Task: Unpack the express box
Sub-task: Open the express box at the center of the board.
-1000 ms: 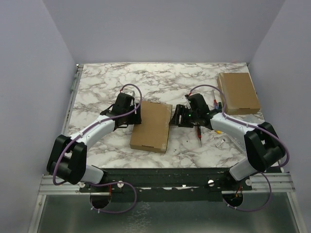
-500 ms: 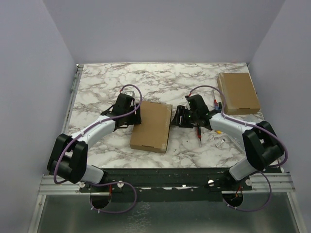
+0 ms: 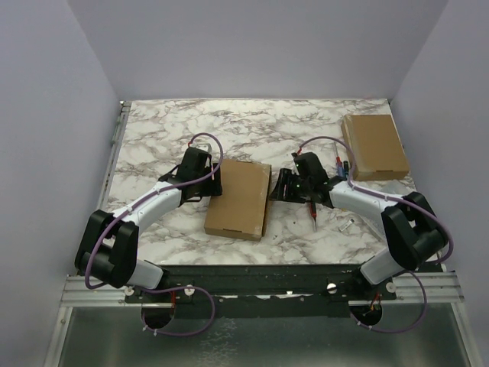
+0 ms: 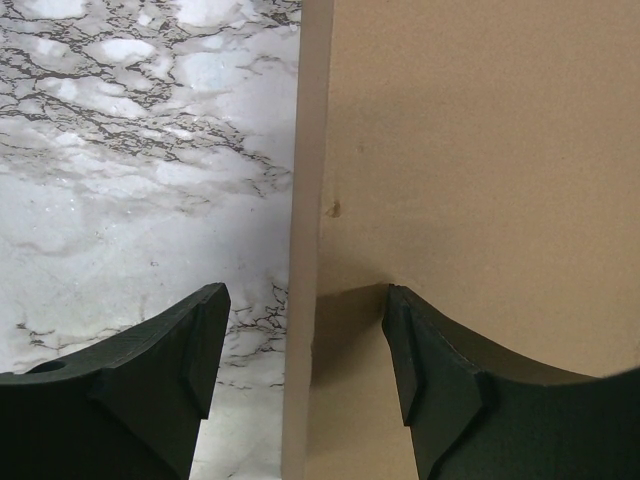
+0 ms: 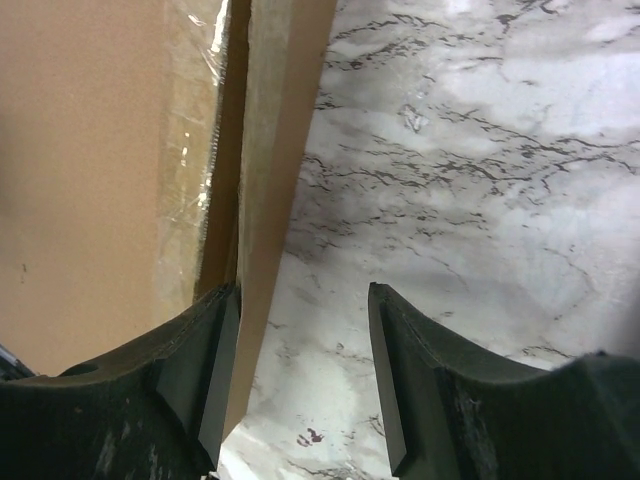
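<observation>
Left arm (image 3: 153, 205) reaches toward 2 o'clock, left gripper (image 3: 215, 183) low, jaws apart. Right arm (image 3: 363, 200) reaches toward 10 o'clock, right gripper (image 3: 276, 188) low, jaws apart.

A flat brown express box (image 3: 238, 199) lies near the middle of the marble worktop (image 3: 153, 145), its long side running near to far. The left gripper (image 3: 213, 183) sits at the box's left edge and the right gripper (image 3: 276, 187) at its right edge. A second brown box (image 3: 374, 145) lies at the far right corner. Just near the right arm lie a red-handled tool (image 3: 312, 215) and a small pale item (image 3: 347, 225)
</observation>
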`<state>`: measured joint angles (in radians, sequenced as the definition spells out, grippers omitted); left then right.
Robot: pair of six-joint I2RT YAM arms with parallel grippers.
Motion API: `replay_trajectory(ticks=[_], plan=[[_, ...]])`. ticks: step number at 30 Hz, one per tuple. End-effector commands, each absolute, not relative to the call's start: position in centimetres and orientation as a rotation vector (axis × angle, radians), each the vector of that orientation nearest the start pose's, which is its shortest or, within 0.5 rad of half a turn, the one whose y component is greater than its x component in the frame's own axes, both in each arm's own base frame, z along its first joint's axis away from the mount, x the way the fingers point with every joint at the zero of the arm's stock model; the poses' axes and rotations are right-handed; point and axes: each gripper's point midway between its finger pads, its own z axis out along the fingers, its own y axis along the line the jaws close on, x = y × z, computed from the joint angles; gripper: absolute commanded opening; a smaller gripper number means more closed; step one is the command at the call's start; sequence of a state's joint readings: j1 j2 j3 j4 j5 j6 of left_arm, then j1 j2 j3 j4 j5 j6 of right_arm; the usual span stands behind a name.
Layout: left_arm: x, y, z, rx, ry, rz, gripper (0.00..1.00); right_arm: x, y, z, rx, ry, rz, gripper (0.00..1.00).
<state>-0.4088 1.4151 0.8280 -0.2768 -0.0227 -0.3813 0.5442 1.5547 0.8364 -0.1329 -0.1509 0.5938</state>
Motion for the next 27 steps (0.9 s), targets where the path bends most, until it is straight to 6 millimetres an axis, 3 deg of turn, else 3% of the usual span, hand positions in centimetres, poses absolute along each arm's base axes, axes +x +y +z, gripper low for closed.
replay_trajectory(ticks=[1, 8, 14, 24, 27], plan=[[30.8, -12.6, 4.9, -0.002, 2.53, -0.194, 0.69, 27.6, 20.1, 1.9, 0.008, 2.603, 0.476, 0.56], [30.7, -12.8, 4.9, 0.008, 2.536, -0.207, 0.68, 27.4, 19.9, 1.4, -0.027, 2.591, 0.476, 0.52], [30.5, -13.8, 4.9, 0.036, 2.541, -0.279, 0.68, 28.6, 22.6, 5.5, -0.018, 2.511, 0.654, 0.57], [30.4, -14.5, 5.2, 0.061, 2.537, -0.335, 0.67, 34.2, 22.5, 8.8, 0.165, 2.383, 0.534, 0.57], [30.8, -14.7, 6.5, 0.082, 2.495, -0.347, 0.67, 35.5, 23.0, 9.7, 0.156, 2.349, 0.547, 0.54]])
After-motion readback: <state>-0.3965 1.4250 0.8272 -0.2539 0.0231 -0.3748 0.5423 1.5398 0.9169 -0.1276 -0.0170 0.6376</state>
